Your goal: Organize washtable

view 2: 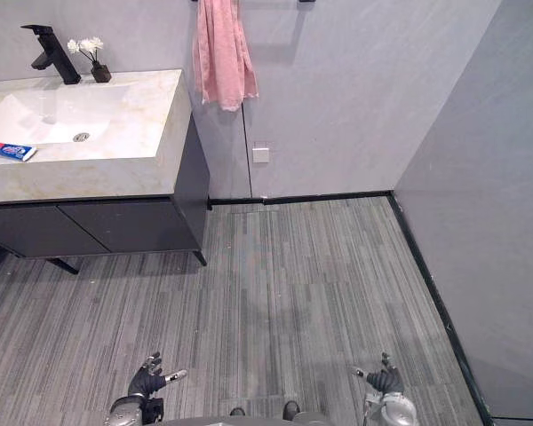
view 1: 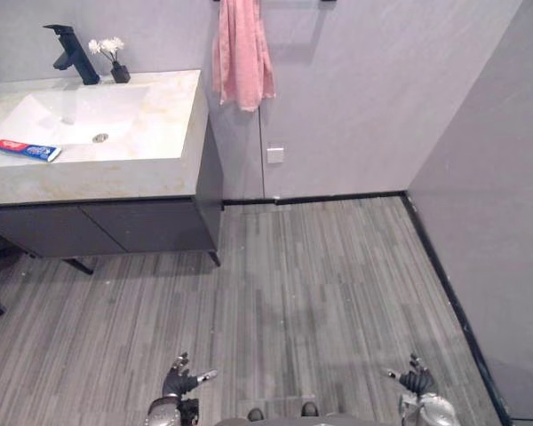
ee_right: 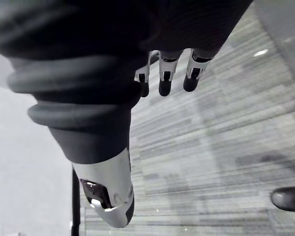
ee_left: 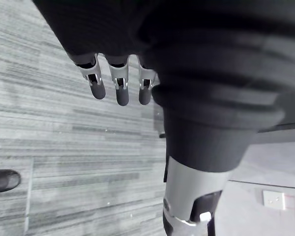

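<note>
A pale stone washtable (view 1: 151, 169) with a white sink (view 1: 71, 120) stands at the far left on a dark cabinet. A red, white and blue toothpaste tube (view 1: 28, 150) lies on the sink's near left edge. A black tap (view 1: 74, 55) and a small dark vase of white flowers (view 1: 114, 58) stand at the back. My left hand (view 1: 182, 383) hangs low over the floor, fingers relaxed and empty. My right hand (view 1: 415, 382) hangs likewise at the lower right, open, holding nothing. Both are far from the washtable.
A pink towel (view 1: 242, 53) hangs on the wall right of the washtable. Grey plank floor (view 1: 320, 284) spreads between me and the cabinet. A grey wall (view 1: 497, 204) closes the right side. A white socket plate (view 1: 275, 155) sits low on the back wall.
</note>
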Available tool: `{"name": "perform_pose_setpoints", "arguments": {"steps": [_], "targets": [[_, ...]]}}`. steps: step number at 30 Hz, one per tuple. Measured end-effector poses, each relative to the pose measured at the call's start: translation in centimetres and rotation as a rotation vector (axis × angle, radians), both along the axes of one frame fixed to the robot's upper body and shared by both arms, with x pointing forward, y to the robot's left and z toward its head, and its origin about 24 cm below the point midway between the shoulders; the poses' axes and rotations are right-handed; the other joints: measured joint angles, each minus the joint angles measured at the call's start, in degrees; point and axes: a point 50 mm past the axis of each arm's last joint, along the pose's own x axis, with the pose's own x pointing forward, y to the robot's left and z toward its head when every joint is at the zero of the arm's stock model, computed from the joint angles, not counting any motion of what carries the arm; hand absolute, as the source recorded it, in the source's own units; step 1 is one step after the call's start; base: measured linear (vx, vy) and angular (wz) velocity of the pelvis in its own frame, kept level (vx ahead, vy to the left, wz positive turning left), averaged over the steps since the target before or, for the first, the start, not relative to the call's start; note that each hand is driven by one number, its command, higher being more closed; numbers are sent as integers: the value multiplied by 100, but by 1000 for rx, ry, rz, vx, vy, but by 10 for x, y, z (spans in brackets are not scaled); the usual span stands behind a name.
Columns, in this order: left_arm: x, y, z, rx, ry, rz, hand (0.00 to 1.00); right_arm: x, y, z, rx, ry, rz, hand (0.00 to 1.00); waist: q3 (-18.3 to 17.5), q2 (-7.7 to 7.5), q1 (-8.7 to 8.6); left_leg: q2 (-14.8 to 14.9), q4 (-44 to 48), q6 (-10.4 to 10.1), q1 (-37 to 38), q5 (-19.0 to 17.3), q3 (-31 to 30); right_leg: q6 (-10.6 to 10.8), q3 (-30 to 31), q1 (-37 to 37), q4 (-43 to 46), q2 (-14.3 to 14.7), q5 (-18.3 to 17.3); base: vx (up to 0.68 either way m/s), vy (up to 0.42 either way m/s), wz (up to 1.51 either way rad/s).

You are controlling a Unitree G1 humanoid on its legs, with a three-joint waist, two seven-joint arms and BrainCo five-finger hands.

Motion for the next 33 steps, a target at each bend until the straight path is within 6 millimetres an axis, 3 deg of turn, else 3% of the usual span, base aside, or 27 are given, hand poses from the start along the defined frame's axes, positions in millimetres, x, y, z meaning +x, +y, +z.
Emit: {"name": "perform_pose_setpoints", "arguments": {"steps": [8,17,21,24,25,28,30,33], "targets": [[2,1,5,16,-33,-16,0,5,6,0,-38,31,133,0,100,-23,-2,-8,19,1,75,-1,-151,0,-111,140,-37,-15,0,37,-2,7],[2,1,6,18,-44,-16,0,6,7,0,-43,36,158,0,220,-5,-7,-12,16,16,-19,-16,-277,10,-163,69,-40,-11,-13,-61,-6,6],[6,0,9,17,-67,-19,0,12,7,5,-48,7,160,0,258,29,-33,-2,61,74,-229,-91,-271,44,-166,-131,-23,-4,-38,-67,2,0],[13,-1,15,17,-105,-22,0,16,6,6,-43,-10,144,0,321,34,-26,18,514,92,-533,-423,-212,64,-109,-350,145,-4,-199,-18,30,-13],[16,-2,18,17,-128,-24,0,18,6,7,-46,-17,140,0,329,52,20,42,777,108,-704,-622,-127,93,-27,-585,467,-4,-381,0,46,-39],[19,-4,23,14,-159,-25,0,25,7,10,-53,-37,135,0,373,40,11,-28,1389,249,-913,-1134,77,435,142,-1232,1974,-166,-1078,106,88,-38],[25,-5,24,10,-173,-28,0,27,9,10,-45,-39,129,0,493,65,-8,-81,1558,390,-742,-1362,101,565,128,-1925,3647,-301,-1151,200,88,-16],[31,-2,27,27,-186,-34,0,27,14,8,-32,-28,132,0,642,-2,-128,-83,1510,438,-227,-1546,46,419,-60,-2288,4368,-407,-1476,358,21,8]]}}
